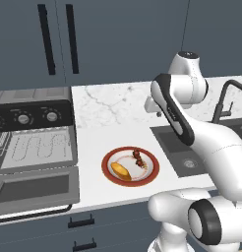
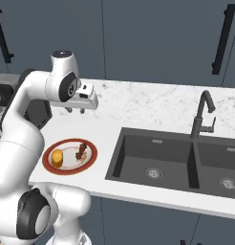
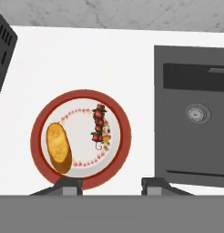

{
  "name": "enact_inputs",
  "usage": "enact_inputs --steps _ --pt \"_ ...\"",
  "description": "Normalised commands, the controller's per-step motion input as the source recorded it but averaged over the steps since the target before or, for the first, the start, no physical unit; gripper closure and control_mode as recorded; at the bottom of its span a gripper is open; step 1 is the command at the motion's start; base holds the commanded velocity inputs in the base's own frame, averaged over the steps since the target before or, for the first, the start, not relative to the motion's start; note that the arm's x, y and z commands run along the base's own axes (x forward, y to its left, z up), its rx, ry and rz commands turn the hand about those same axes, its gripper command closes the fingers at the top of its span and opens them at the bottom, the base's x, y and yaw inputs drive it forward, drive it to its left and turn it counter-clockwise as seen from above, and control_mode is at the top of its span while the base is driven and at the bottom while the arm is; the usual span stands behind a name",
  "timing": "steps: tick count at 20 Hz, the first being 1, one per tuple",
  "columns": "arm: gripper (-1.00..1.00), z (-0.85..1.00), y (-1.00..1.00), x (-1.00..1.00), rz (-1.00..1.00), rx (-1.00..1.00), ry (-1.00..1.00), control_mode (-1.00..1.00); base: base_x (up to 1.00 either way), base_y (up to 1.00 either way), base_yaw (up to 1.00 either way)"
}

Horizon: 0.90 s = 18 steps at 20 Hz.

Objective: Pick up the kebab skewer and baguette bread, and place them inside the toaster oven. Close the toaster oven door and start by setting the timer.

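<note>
The kebab skewer [image 3: 99, 128] and the baguette bread [image 3: 58, 147] lie side by side, just apart, on a red-rimmed plate [image 3: 123, 150] on the white counter [image 1: 118, 130], the loaf nearer the toaster oven [image 1: 34, 133] and the skewer nearer the sink [image 2: 157, 158]. The toaster oven door [image 1: 37, 189] hangs folded down, its wire rack exposed and bare, so neither item appears to have been loaded. The gripper [image 2: 75, 110] hovers well above the plate, empty; its jaws look set wide open. The step in hand is judged to be the approach for the first pick, probably the skewer. The next move calls for a straight descent with the fingers placed across the thin stick, clear of the loaf beside it. Nearby, a dark faucet [image 2: 203, 115] stands behind the sink; nothing lies between plate and oven, though the lowered door juts toward the carrying path.
</note>
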Motion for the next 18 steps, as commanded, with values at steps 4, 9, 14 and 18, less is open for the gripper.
enact_inputs --steps 4,9,14,18 --pt "-1.00 0.00 0.00 0.00 0.00 0.00 0.00 1.00 0.00 0.00 0.00" --pt "-1.00 0.00 0.00 0.00 0.00 0.00 0.00 1.00 0.00 0.00 0.00" --pt "-1.00 0.00 0.00 0.00 0.00 0.00 0.00 1.00 0.00 0.00 0.00" --pt "-1.00 0.00 0.00 0.00 0.00 0.00 0.00 1.00 -0.08 0.00 0.00"
